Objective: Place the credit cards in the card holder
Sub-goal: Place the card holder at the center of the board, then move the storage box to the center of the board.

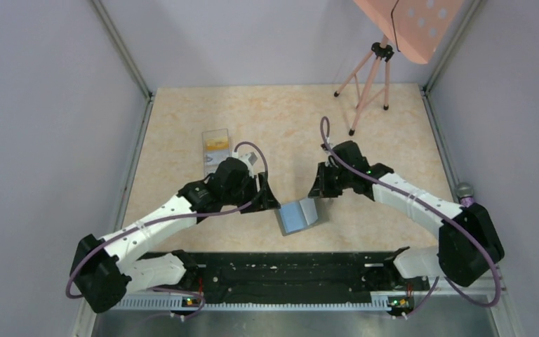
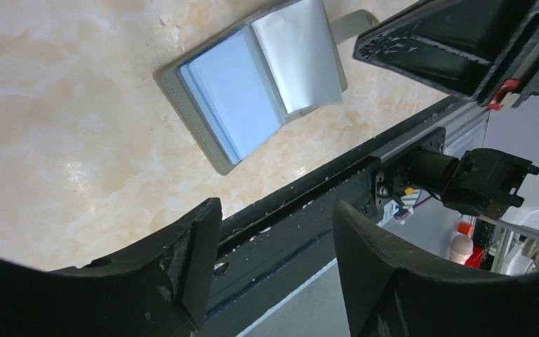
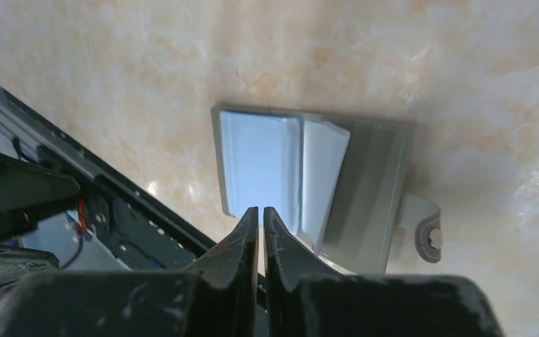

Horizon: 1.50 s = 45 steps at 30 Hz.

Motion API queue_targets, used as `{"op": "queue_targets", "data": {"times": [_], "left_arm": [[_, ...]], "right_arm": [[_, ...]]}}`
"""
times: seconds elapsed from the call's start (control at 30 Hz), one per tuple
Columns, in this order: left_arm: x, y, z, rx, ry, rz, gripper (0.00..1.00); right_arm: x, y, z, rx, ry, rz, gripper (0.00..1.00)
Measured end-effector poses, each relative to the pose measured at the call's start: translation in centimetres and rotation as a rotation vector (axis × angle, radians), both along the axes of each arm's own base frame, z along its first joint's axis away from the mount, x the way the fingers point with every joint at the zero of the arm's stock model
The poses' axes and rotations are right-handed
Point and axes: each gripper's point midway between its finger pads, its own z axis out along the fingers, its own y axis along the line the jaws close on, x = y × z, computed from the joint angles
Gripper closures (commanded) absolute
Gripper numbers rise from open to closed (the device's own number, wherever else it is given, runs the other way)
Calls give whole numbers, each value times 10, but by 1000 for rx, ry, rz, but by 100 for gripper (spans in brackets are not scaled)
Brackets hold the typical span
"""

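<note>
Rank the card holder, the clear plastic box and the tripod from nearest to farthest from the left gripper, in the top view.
1. Card holder, lying open just right of the left gripper.
2. Clear plastic box, behind the gripper, toward the far left.
3. Tripod, at the far right corner.

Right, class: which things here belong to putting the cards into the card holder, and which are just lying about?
Job: card holder, lying open; credit cards in the clear box.
Lying about: pink tripod; pink perforated board.
</note>
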Motion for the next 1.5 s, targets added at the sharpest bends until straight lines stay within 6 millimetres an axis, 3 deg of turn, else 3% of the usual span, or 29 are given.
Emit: {"op": "queue_targets", "data": {"times": [0.17, 0.27, 0.37, 0.53, 0.7, 0.87, 1.0, 1.17, 1.37, 1.5], "left_arm": [[-7, -12, -19, 0, 100, -42, 38], [-8, -17, -25, -12, 126, -57, 38], [-10, -20, -26, -19, 136, -68, 38], [-8, -22, -24, -36, 125, -74, 37], [-8, -21, -24, -47, 122, -53, 34], [8, -12, -13, -83, 89, 18, 34], [39, 10, -5, -130, 68, 124, 34], [74, 54, -9, -126, 76, 286, 34], [102, 114, -18, -23, 131, 501, 35], [116, 139, -29, 18, 175, 625, 37]], "right_arm": [[-13, 14, -37, -43, 115, 60, 100], [-12, 6, -63, -120, 158, 39, 100], [-9, -4, -76, -186, 160, 17, 100], [-15, -16, -93, -237, 165, 4, 100], [-14, -15, -93, -226, 158, 8, 100], [-14, -13, -93, -216, 159, 10, 98], [-15, -11, -92, -206, 163, 14, 95], [-17, -9, -91, -193, 174, 17, 94], [-21, -8, -91, -178, 190, 20, 93], [-25, -8, -92, -172, 199, 26, 92]]}}
